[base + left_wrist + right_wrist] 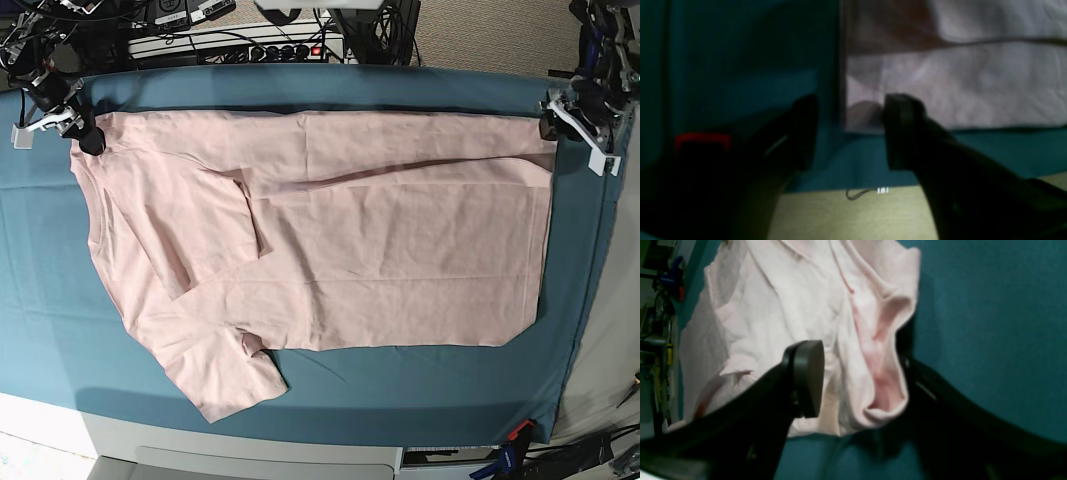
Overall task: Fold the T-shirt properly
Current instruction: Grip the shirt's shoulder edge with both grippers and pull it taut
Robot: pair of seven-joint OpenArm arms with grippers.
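**Hands parked on the two far corners of the shirt**

Right hand first: in its wrist view the fingers stand wide apart, with a bunched fold of the pink T-shirt sitting right between them. One pad is clearly off the cloth; the other finger is mostly hidden behind the fold, so I'd call it spread around the fabric, not clenched on it. In the base view that hand sits at the far left corner, up by the shoulder and collar end.

Left hand is spread too, fingers well apart. Its view is dark and blurry, but the near corner of the shirt lies just past the fingertips, one tip overlapping the edge, and nothing looks pinched. From the base camera it is at the far right corner, at the hem end.

Shirt itself: laid out flat, plain side up, lengthwise across the table, collar to the left, hem to the right. One sleeve is folded in over the chest; the other sticks out toward the near left. A long crease runs across the far half.

Underneath is the teal cloth covering the table. Cables and a power strip sit beyond the far edge.
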